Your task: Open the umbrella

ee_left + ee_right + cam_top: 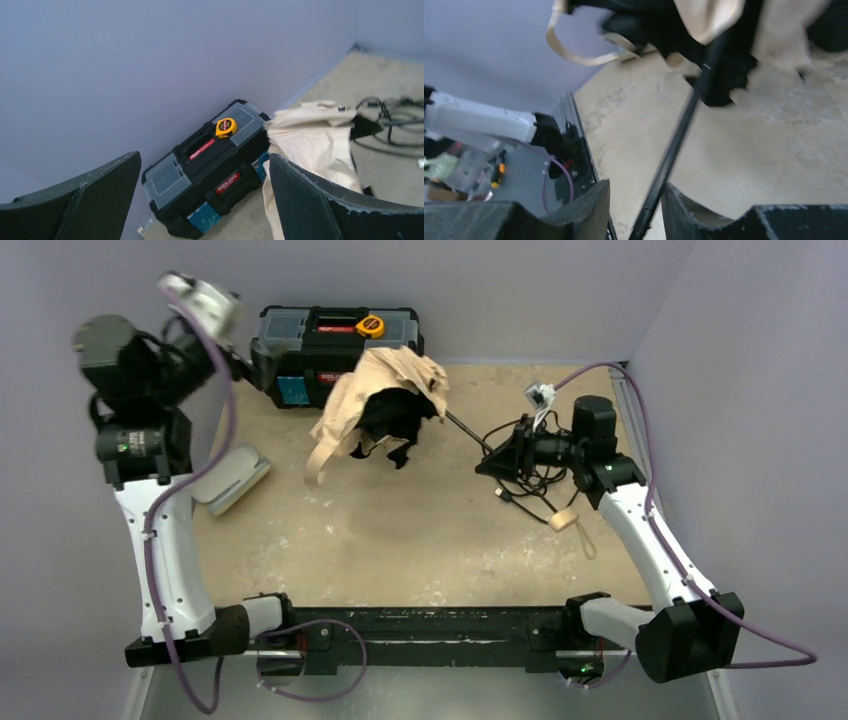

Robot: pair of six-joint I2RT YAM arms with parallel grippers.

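Umbrella [684, 125] shaft between right claw [636, 210] fingers

toolbox [305, 355]: black, set against back wall | tape measure [370, 326]: yellow, laid on toolbox lid | grey pad [232, 478]: placed near left table edge | cables [525, 485]: black, tangled at right | table [400, 550]: beige, scuffed

Half-unfurled tan umbrella [385, 405], black lining showing, thin shaft slanting rightward above table.

R gripper [633, 210] around umbrella [684, 125] shaft
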